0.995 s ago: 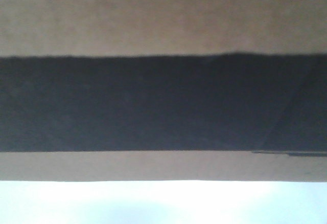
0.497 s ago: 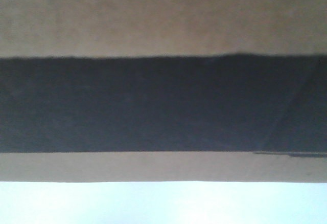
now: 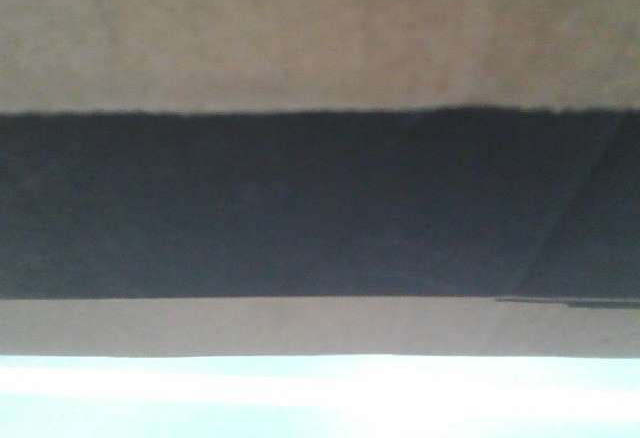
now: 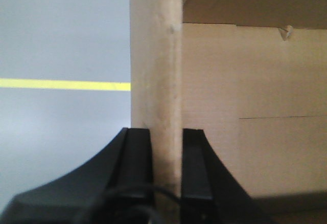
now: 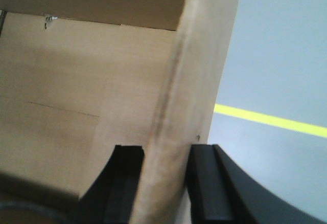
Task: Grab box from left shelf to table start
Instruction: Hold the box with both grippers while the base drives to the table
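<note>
The box [image 4: 156, 81] is pinched at both ends. The left fingers [image 4: 139, 152] are closed on one cardboard wall, and the right fingers [image 5: 203, 173] are closed on the opposite wall. It looks like corrugated board, stiff yet crushable and probably light, so the walls seem the sensible hold. Brown with a broad black band, it fills the front view above a pale strip of floor [image 3: 320, 398].

An industrial hall or warehouse is suggested by the smooth grey floor [image 4: 56, 29], which is crossed by a yellow marking line [image 4: 61, 84] at nine o'clock.
</note>
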You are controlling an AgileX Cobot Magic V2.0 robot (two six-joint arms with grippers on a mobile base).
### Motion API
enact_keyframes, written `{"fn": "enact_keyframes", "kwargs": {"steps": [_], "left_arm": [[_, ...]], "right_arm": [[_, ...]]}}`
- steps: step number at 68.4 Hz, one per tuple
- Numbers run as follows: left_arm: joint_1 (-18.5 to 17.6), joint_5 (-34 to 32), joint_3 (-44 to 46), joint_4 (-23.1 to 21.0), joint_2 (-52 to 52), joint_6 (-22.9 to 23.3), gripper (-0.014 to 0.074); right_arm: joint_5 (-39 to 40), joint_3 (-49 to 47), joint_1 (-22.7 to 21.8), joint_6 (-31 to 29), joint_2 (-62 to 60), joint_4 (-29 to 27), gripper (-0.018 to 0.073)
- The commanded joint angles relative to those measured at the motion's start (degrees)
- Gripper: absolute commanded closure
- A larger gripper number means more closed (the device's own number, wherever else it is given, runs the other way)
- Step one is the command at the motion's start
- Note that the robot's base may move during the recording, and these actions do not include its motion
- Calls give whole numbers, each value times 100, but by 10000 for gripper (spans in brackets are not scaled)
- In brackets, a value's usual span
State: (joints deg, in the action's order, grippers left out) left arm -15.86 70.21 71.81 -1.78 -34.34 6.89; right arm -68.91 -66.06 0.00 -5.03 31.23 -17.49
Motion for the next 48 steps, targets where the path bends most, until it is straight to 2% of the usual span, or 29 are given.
{"fn": "enact_keyframes", "kwargs": {"steps": [1,48], "left_arm": [[-46,-937,208,-653,0,3,688],[-46,-937,208,-653,0,3,688]], "right_arm": [[617,-159,-8,-146,59,-160,496],[614,-159,-8,-146,59,-160,496]]}}
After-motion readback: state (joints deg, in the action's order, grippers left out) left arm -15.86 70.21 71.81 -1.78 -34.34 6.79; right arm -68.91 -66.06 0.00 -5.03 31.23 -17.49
